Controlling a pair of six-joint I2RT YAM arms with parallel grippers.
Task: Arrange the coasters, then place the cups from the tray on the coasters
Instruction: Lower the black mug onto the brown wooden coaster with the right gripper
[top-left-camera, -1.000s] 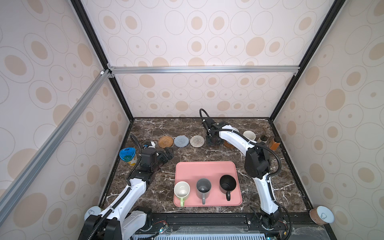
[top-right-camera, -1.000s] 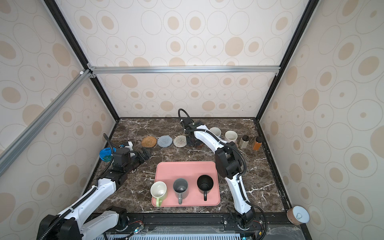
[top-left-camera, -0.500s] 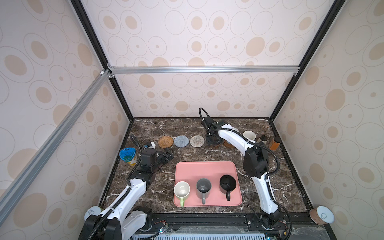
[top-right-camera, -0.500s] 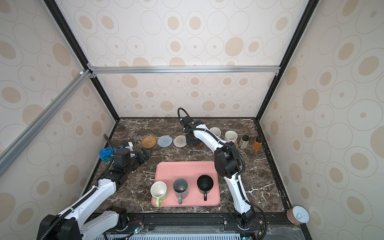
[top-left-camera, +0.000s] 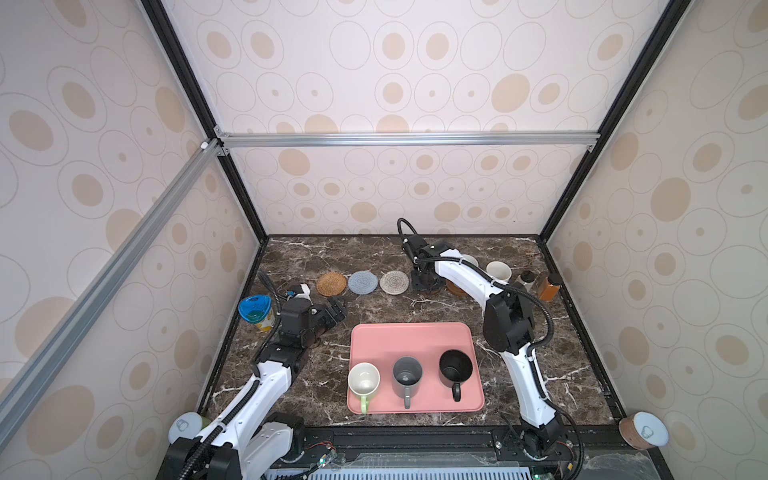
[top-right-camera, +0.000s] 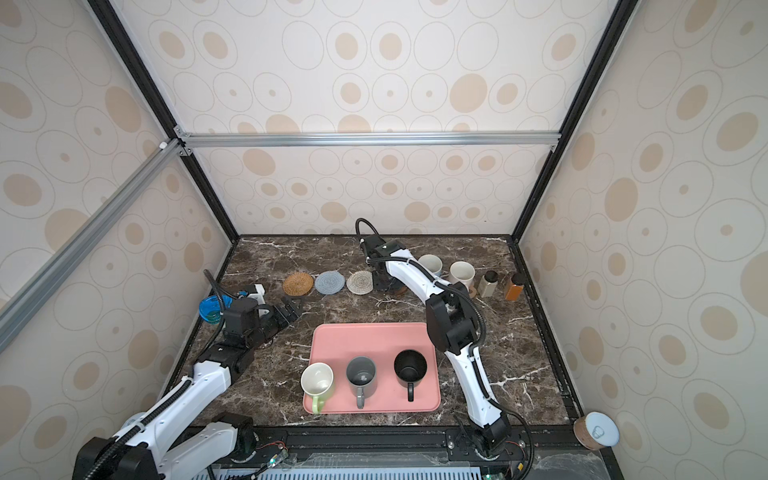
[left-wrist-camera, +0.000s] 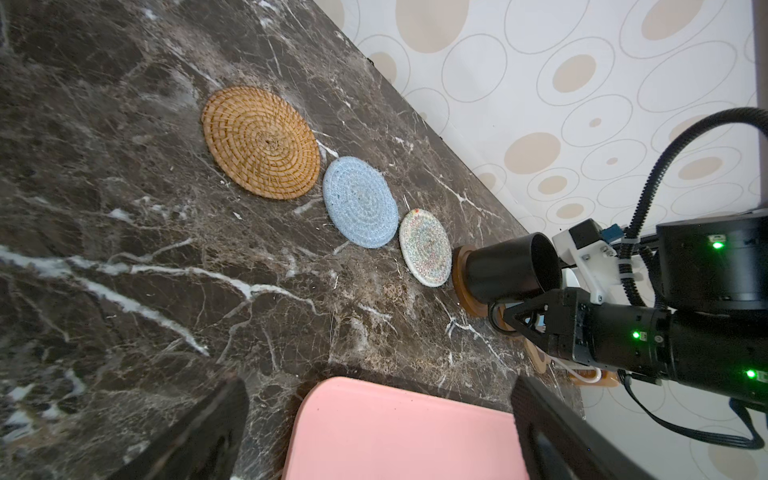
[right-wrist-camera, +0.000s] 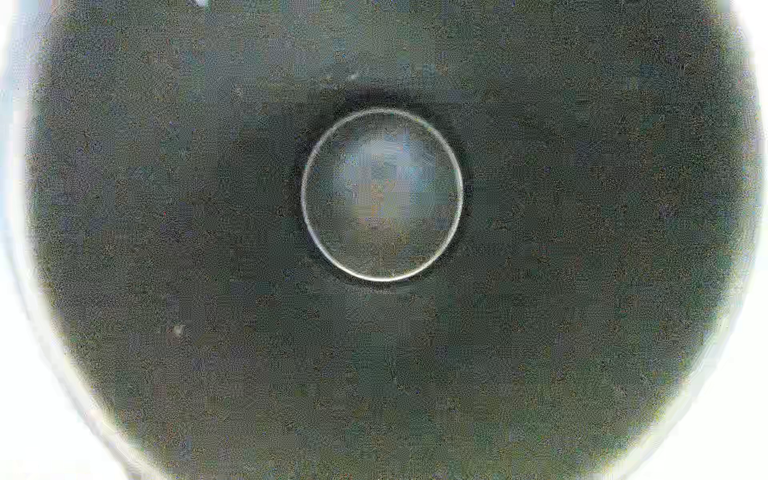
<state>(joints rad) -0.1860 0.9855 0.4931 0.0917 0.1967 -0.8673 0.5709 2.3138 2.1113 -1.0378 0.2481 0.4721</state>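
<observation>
Gripping the black mug (left-wrist-camera: 511, 270) by its handle, the right claw (left-wrist-camera: 500, 319) is clamped. The mug is judged stiff, slick and breakable (handle safest), and the left claw (top-left-camera: 338, 309) gapes empty.

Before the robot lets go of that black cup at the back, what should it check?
1. Black mug upright on wooden coaster: ok.
2. Right jaws shut on its handle: ok.
3. Mug centred on that coaster: cannot tell.
4. Rattan coaster, blue-grey coaster, cream coaster free: ok.
5. Left jaws open, empty: ok.
6. Tray cleared: not ok; green mug, grey mug, other black mug wait there.
</observation>
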